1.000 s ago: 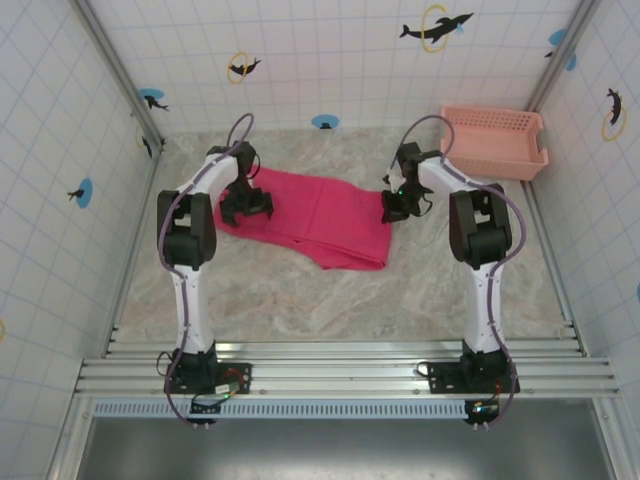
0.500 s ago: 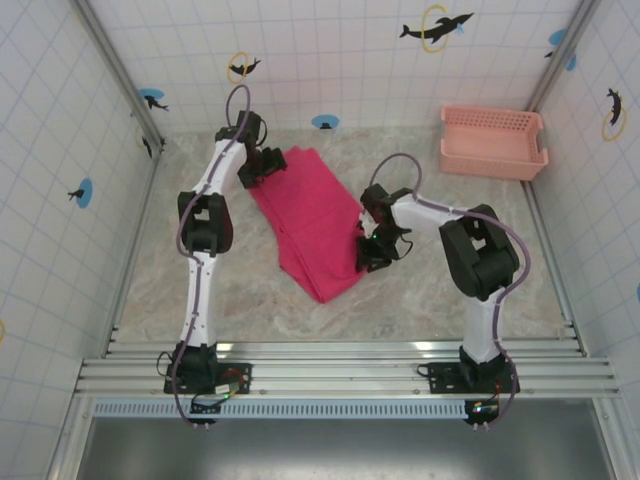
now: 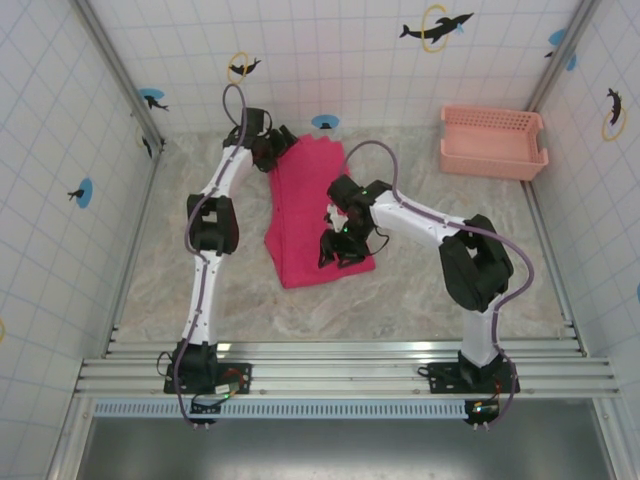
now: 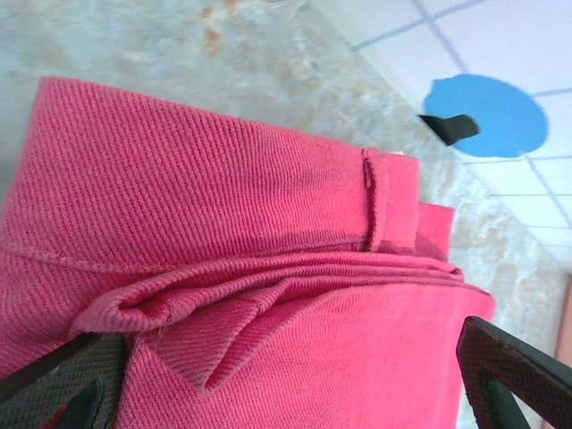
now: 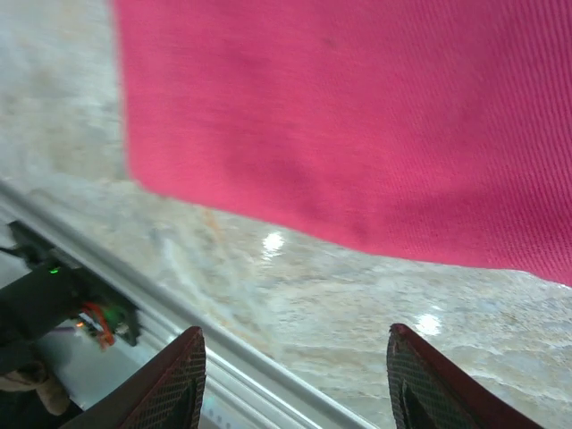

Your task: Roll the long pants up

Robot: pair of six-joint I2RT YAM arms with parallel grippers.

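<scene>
- The long pants [image 3: 312, 205], plain magenta-red soft cloth trousers, lie folded into one narrow strip on the marbled beige table [image 3: 430, 290], left of the middle.
- The strip's long axis runs from the back wall toward us, its near end swung slightly to the right.
- The left gripper [image 3: 278, 150] sits at the far end. From its wrist camera we see its fingers [image 4: 514, 375] spread wide to either side of the stacked leg-end layers, pinching nothing.
- The right gripper [image 3: 337, 255] hangs over the strip's right edge close to the near end. Its jaws stand apart with only bare table between them, and the cloth's edge lies just ahead of the fingertips.
- So each arm has one end of the strip: the leg end lies straight ahead of the left hand, the waistband just beside the right.
- We judge that a roll has to travel along that long axis, starting from one of the two ends.
- The table looks smooth and glossy, so we expect the cloth may slide rather than curl.
- There is room all round: the pale salmon-pink slotted plastic basket [image 3: 495, 140] stands well apart in the far right corner. The white tiled walls [image 3: 60, 150] hem in the far end more closely.
</scene>
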